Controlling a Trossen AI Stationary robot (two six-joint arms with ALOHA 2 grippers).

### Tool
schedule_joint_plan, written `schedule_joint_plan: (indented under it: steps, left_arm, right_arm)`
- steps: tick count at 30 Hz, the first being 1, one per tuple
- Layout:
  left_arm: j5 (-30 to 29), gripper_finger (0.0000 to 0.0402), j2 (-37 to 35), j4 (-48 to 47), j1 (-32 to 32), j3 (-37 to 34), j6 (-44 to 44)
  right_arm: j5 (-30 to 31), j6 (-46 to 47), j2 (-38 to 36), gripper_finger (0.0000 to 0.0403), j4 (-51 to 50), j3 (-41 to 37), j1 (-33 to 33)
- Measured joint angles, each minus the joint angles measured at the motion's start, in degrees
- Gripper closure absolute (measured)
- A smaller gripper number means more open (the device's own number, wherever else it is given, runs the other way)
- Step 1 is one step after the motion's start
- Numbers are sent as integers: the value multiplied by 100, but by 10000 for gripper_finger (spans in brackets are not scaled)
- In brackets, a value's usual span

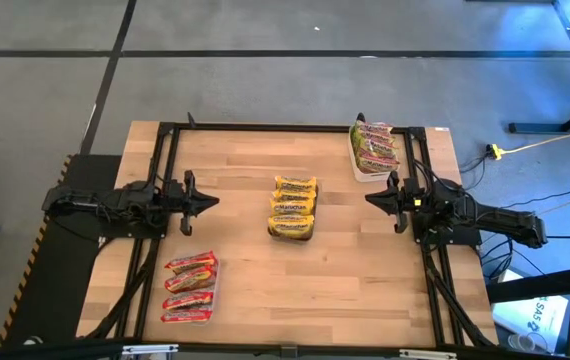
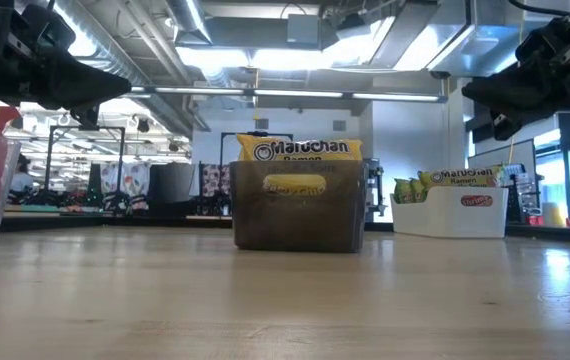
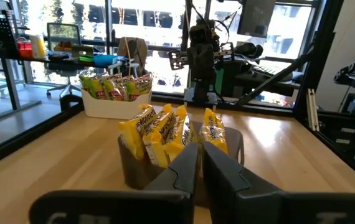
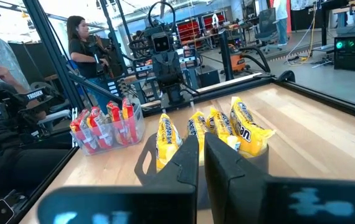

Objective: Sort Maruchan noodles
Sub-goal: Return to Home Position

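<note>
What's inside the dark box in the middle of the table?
Yellow Maruchan ramen packets stand on edge in the dark bin, tops poking above its rim. Its dark walls mostly hide their lower halves, and the bin's bottom cannot be seen.

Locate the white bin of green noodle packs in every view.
High view: white bin in the upper right of the picture.
Low view: white bin to the right of the dark bin.
Left wrist view: white bin farther off than the yellow noodle packs.
Right wrist view: not in it.
Shared landmark: the yellow noodle packs, central in all four views.
</note>
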Motion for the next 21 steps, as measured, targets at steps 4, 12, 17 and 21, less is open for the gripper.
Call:
schedule_joint_plan:
  steps: [4,12,17,21]
  left_arm:
    - [0,384,0,0,0,0,0]
    - [0,392,0,0,0,0,0]
    - [-1,392,0,0,0,0,0]
    - [0,392,0,0,0,0,0]
  right_arm:
    - [0,0,0,398,0,0,0]
    - [-1,1,0,398,0,-2,0]
    - [0,1,0,398,2,-2,0]
    - [0,1,0,398,2,-2,0]
